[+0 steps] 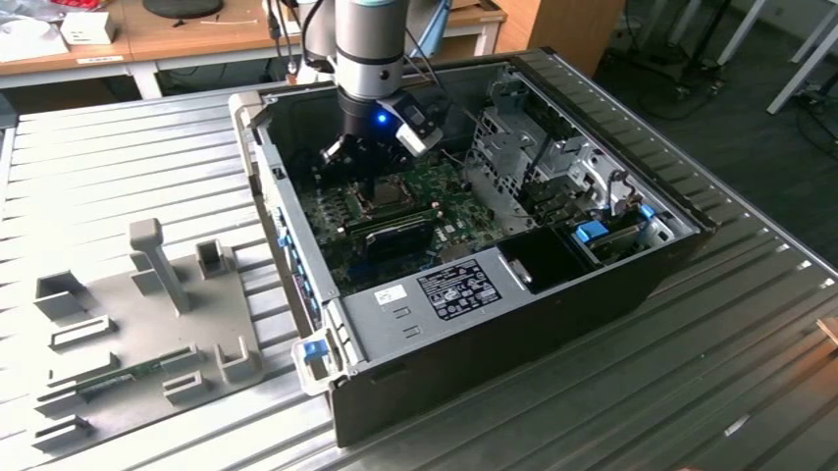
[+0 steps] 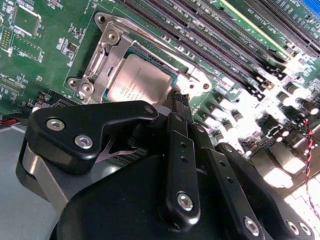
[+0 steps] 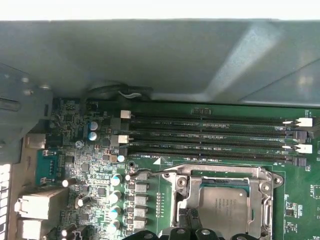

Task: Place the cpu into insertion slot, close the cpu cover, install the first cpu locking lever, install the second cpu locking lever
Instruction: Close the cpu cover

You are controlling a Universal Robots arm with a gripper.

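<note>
Station: the arm is reaching down into an open computer case [image 1: 615,285] that is lying on a ribbed metal table [image 1: 105,167].
Gripper position: the gripper [image 1: 356,157] is hanging low over the green circuit board [image 3: 95,175]; in the second wrist view its tip [image 2: 177,97] is sitting just beside one edge of the socket.
Gripper state: it is shut, with its fingers together; nothing is showing in its grasp.
Cpu: the cpu [image 2: 137,82] is lying flat and square inside the insertion slot [image 1: 367,196], its dull metal top facing up. In the exterior view the socket is lying at about 5 o'clock from the gripper.
Cover: the cpu cover [image 3: 187,195] is appearing to lie down around the chip, with the chip top showing through its cut-out.
Levers: whether either locking lever is latched cannot be told.
Neighbours: the long black memory slots [image 3: 210,135] are running just beside the socket; in the exterior view they are lying at about 6 o'clock from it.
Step in hand (judgement): placement is looking done, so the work is standing at the cover and lever stage.
Doing it well (judgement): the frame is needing to lie flush on all sides before any lever load is applied. Pressure is belonging on the metal frame or lever, never on the chip top. Approaches are best kept clear of the memory slots and the small capacitors [image 3: 116,197] near the socket.
Risk (judgement): a tilted frame or a skewed push is threatening the socket contacts.
</note>
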